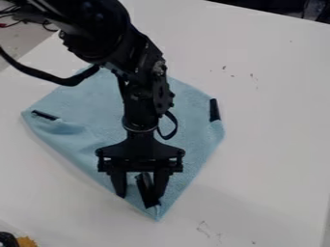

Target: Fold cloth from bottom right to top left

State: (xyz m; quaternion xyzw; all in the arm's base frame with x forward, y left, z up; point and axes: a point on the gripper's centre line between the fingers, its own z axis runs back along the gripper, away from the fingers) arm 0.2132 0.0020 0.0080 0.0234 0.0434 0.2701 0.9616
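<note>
- White counter (277, 120) under everything, dark area past its top right edge.
- Light blue cloth (193, 144) on the counter, spread out, roughly diamond-shaped, one pointed corner toward the bottom of the view; rumpled with a raised fold near its left corner, top part partly hidden.
- Black arm (138, 62) coming in from the upper left, over the middle of the cloth.
- Tool (140, 195) pointing down over the cloth's bottom corner; open, fingers spread apart on either side of a black strip. Cannot tell if the fingers touch the cloth.
- Black cable (48, 77) looping out left of the arm.
- Three black strips at the cloth's corners: bottom strip (145, 188) between the fingers, closer to the one on the view's right; right strip (214, 110) at the right edge; left strip (44, 115) by the left corner.
- Orange-yellow piece (26, 242) at the lower left, beside a black item (7, 239), both cut off.
- Small dark marks (203, 227) on the counter.
</note>
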